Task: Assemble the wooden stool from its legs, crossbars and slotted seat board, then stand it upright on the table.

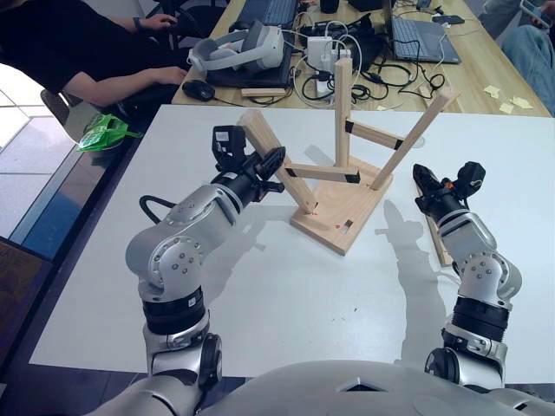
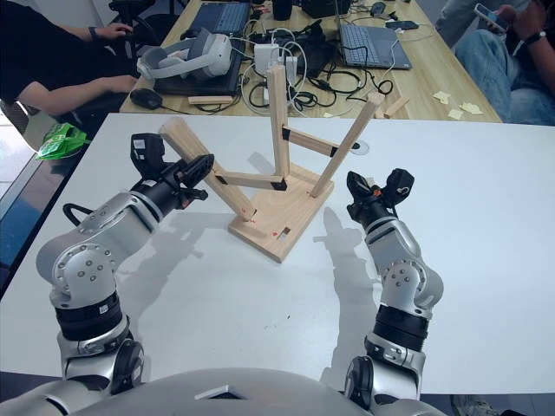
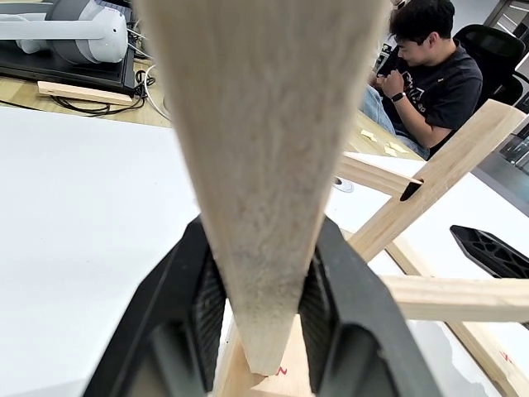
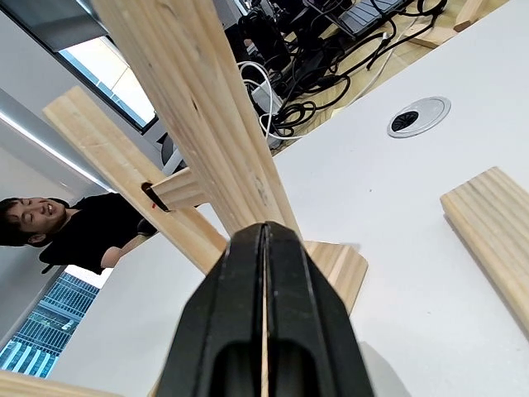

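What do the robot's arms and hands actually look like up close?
The left arm and right arm are silver-grey rounded shells with black bands at the joints. A black cable loops beside the left one. The left hand and right hand are black, two-fingered, each carrying a small black camera box.

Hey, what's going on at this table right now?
A robot is assembling a wooden stool, which lies upside down on the table. The seat board is flat, with three legs sticking up, two of them joined by a crossbar. The left hand grips the leaning leg nearest it. The right hand is shut and empty beside the stool, with a loose wooden piece nearby.
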### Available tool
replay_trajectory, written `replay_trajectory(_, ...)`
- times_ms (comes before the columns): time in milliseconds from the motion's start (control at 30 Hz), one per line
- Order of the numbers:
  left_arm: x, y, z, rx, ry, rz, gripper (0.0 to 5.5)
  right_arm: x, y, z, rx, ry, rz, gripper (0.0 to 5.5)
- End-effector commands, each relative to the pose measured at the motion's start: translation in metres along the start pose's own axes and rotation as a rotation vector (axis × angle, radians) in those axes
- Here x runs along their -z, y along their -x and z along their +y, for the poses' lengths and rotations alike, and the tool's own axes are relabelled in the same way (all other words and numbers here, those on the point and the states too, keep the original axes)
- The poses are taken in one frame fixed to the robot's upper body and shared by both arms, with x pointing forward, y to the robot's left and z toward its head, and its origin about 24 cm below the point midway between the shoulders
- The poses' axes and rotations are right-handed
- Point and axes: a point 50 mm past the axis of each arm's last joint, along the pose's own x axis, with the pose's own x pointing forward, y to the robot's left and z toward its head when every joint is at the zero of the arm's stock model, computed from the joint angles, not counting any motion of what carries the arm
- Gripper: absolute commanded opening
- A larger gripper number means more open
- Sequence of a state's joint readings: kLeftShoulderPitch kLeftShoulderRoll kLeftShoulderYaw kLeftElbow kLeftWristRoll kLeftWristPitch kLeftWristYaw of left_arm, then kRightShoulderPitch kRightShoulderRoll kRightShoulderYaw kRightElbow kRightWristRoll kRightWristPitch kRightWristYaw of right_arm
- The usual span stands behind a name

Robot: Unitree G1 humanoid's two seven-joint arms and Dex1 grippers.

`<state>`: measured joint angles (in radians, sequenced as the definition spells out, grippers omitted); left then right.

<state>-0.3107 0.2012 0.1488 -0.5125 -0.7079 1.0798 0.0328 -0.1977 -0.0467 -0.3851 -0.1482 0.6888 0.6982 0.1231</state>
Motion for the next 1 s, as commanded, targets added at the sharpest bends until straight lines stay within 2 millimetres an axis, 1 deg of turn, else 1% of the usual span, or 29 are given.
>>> replay_trajectory(33, 0.011, -0.003, -0.004, 0.033, -0.044, 0.106, 1.03, -0.001, -0.002, 0.001, -0.004, -0.017, 0.000, 0.00)
replay_trajectory(133, 0.014, -0.011, -0.006, 0.051, -0.065, 0.132, 1.03, -0.002, -0.003, 0.001, -0.005, -0.020, 0.000, 0.00)
replay_trajectory(333, 0.006, -0.028, -0.004, 0.041, -0.080, 0.143, 1.03, -0.002, -0.006, 0.003, -0.011, -0.015, 0.003, 0.00)
replay_trajectory(467, 0.006, -0.031, -0.006, 0.056, -0.099, 0.187, 1.03, -0.002, -0.005, 0.003, -0.011, -0.013, 0.005, 0.00)
replay_trajectory(600, 0.013, -0.026, -0.007, 0.057, -0.101, 0.227, 1.03, -0.001, -0.005, 0.003, -0.010, -0.014, 0.008, 0.00)
replay_trajectory(700, 0.019, -0.021, -0.013, 0.062, -0.067, 0.206, 1.03, -0.002, -0.004, 0.003, -0.008, -0.014, 0.009, 0.00)
replay_trajectory(800, 0.031, -0.019, -0.020, 0.063, -0.064, 0.159, 1.03, -0.003, -0.005, 0.002, -0.006, -0.014, 0.008, 0.00)
replay_trajectory(933, 0.049, -0.030, -0.021, 0.025, -0.106, 0.108, 1.03, -0.004, -0.006, 0.002, -0.006, -0.008, 0.009, 0.00)
replay_trajectory(1000, 0.054, -0.038, -0.024, 0.024, -0.148, 0.107, 1.03, -0.004, -0.006, 0.002, -0.005, -0.005, 0.008, 0.00)
